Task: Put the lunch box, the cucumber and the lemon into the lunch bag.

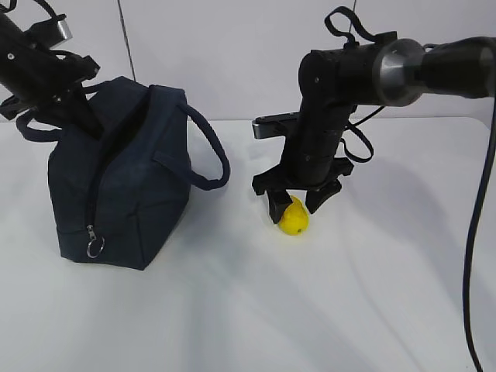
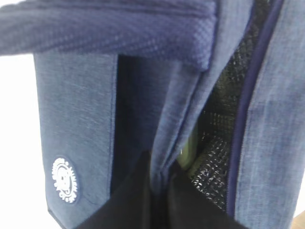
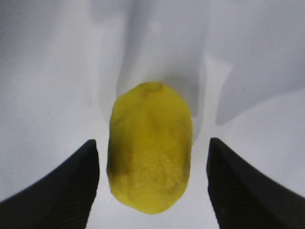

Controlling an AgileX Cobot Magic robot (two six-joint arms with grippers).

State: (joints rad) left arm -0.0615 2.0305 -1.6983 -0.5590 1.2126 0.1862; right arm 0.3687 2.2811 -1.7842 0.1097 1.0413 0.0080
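Between ribbed black fingers [image 3: 62, 191], dimpled oval lemon [image 3: 150, 164]

White tabletop against a pale panelled wall

A smooth, matte white table surface [image 1: 372, 310] fills the lower scene and carries soft grey shadows under even, diffuse light. Behind it rises a plain off-white wall [image 1: 232, 54], split by thin dark vertical seams [image 1: 122, 39] into flat panels.

Bright, even light is falling from above, washing the white table [image 1: 372, 310] nearly flat. Soft shadows are spreading beneath the bag [image 1: 124, 178] and beside the lemon [image 3: 150, 148]. The left wrist view is showing dim, slightly blurred fabric; black fingers [image 3: 62, 191] are blurring at the frame's bottom.
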